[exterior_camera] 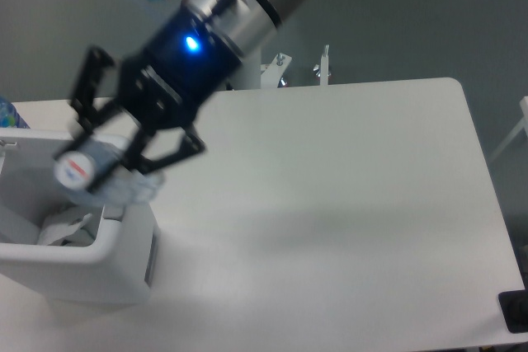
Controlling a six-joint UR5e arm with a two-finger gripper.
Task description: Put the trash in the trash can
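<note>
My gripper [111, 150] hangs high over the right rim of the white trash can [124, 274] at the table's left edge. Its black fingers [176, 147] are shut on the crushed clear plastic bottle [95, 172], whose bluish cap end points toward the camera, above the bin's opening. Inside the bin lies a crumpled white wad [64, 227], partly hidden by the bottle and the rim. A blue light glows on the gripper's wrist.
The white table [346, 204] stretches to the right of the bin. The arm's base post [247, 72] and metal brackets [322, 63] stand at the far table edge. A dark object [516, 311] sits at the lower right corner. A blue-patterned thing [8, 113] peeks in at the far left.
</note>
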